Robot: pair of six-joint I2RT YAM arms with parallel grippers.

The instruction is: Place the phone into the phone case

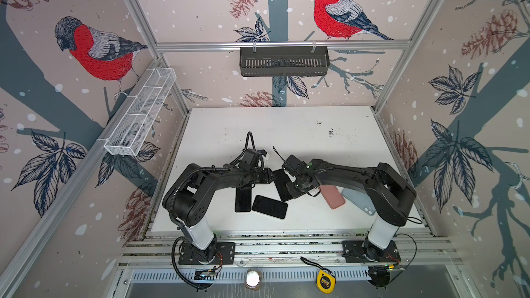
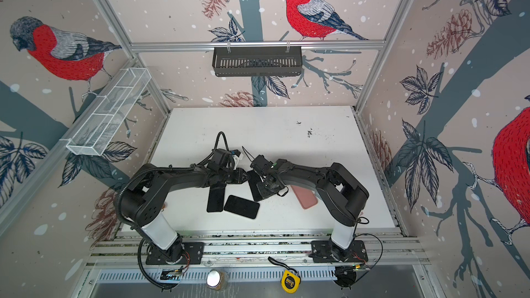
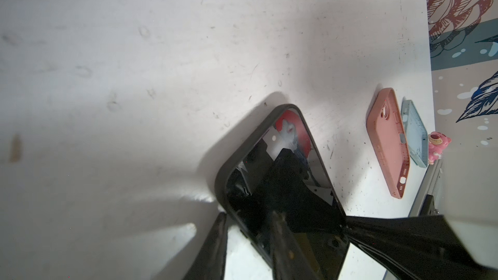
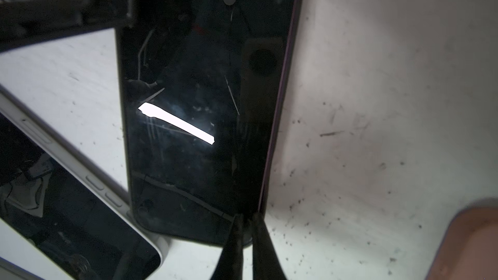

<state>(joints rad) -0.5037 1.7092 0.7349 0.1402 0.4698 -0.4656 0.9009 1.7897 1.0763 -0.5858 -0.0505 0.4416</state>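
Two arms meet at the centre of both top views, over a white counter (image 1: 258, 121), working a dark phone (image 4: 202, 76) into a dark phone case (image 3: 221, 184). The left pincer (image 3: 285, 219) straddles one edge of the case, apparently to stop it sliding. The right pincer (image 4: 246, 222), jaws pressed together, sets its tips on a corner of the phone's glass, seemingly to push that corner under the rim. The end farthest from both pincers already looks seated. A pink case (image 1: 332, 197) and a pale blue case (image 1: 357, 200) lie unused right of centre. An upright black phone (image 1: 243, 200) and a tilted black phone (image 1: 269, 207) wait side by side below centre.
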